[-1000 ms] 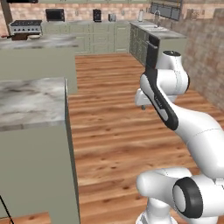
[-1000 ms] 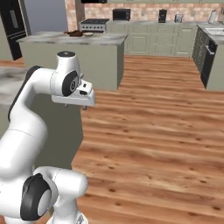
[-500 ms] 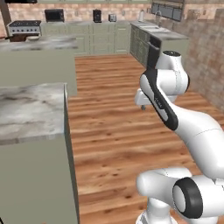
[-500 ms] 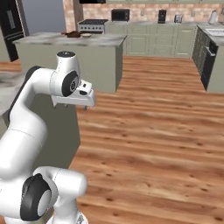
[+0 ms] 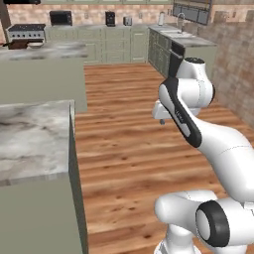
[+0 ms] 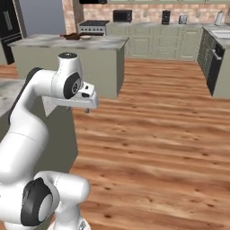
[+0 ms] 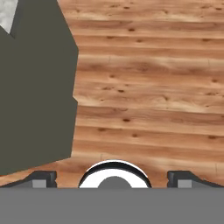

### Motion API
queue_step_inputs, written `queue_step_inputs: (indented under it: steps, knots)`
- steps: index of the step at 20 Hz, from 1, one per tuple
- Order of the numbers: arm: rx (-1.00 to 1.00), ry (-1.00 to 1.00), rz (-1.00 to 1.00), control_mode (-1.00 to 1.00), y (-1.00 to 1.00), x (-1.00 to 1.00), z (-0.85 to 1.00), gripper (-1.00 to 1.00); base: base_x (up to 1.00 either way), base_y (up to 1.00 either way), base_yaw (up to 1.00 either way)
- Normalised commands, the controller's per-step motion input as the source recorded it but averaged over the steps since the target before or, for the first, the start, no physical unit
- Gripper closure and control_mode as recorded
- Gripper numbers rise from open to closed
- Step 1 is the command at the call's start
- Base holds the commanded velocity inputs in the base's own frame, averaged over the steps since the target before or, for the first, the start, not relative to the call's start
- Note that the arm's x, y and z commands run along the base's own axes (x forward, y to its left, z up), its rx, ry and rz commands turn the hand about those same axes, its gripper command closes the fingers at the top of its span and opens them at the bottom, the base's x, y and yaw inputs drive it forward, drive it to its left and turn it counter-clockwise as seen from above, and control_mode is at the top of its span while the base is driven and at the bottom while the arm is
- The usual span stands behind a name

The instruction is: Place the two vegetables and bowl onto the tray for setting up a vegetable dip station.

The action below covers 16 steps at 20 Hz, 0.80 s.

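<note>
While the tray (image 6: 74, 36) lies far off, as a low dark brown shape on top of the long surface (image 6: 103, 43) at the back of the kitchen, the tool (image 6: 88, 109) hangs in the air well apart from it. From the left base view the tray (image 5: 17, 44) shows at the far left edge, on that same grey top. What lies on or beside the tray is too small to tell, so I cannot pick out the bowl or the two sticks. The tool (image 5: 161, 121) points down at the wooden floor (image 6: 157, 134), with nothing in it. In the hand view its two dark fingertips (image 7: 43, 178) stand far apart, one at each side, and the tool (image 7: 113, 180) looks down at brown floor boards and the dark side of a cabinet (image 7: 35, 87). A nearer surface (image 5: 30, 134) with a grey marble top stands to the arm's left. Behind the long surface are a stove (image 6: 92, 24), a black microwave (image 6: 121, 15) and green cupboards (image 6: 152, 42) along the back wall. A brick wall (image 5: 238, 64) runs along the right.
</note>
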Motion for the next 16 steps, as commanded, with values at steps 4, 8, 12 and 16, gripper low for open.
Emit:
queue_step_inputs:
  steps: [4, 8, 12, 16]
  knots:
    - [0.0, 0.0, 0.0, 1.0, 0.0, 0.0, 0.0, -1.0, 0.48, -0.29, 0.0]
    - [0.0, 0.0, 0.0, 1.0, 0.0, 0.0, 0.0, -1.0, 0.48, -0.28, 0.0]
    - [0.0, 0.0, 0.0, 1.0, 0.0, 0.0, 0.0, -1.0, 0.48, -0.29, 0.0]
    - [0.0, 0.0, 0.0, 1.0, 0.0, 0.0, 0.0, -1.0, 0.49, -0.3, 0.0]
